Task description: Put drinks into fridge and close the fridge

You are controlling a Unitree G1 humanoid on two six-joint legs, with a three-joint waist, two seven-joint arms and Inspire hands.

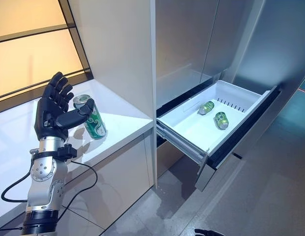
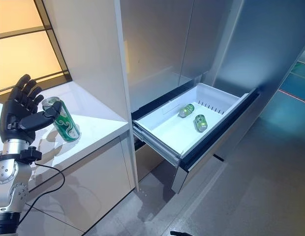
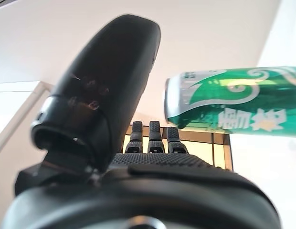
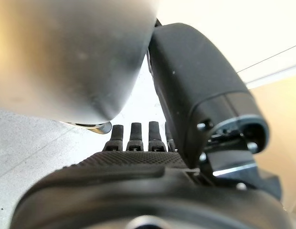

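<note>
A green can (image 1: 95,120) stands slightly tilted on the white counter (image 1: 120,110); it also shows in the left wrist view (image 3: 234,102). My left hand (image 1: 51,115) is open just left of it, fingers straight and spread, thumb reaching to the can's upper side. A fridge drawer (image 1: 192,130) is pulled out, white inside, with green cans (image 1: 206,107) lying on their sides at its far end. My right hand (image 4: 138,167) is open with straight fingers, holding nothing.
A tall white cabinet panel (image 1: 123,49) stands between the counter and the grey fridge doors (image 1: 192,39). The open drawer's dark front (image 1: 241,132) juts out over the grey floor (image 1: 260,196). A window (image 1: 29,44) lies behind the counter.
</note>
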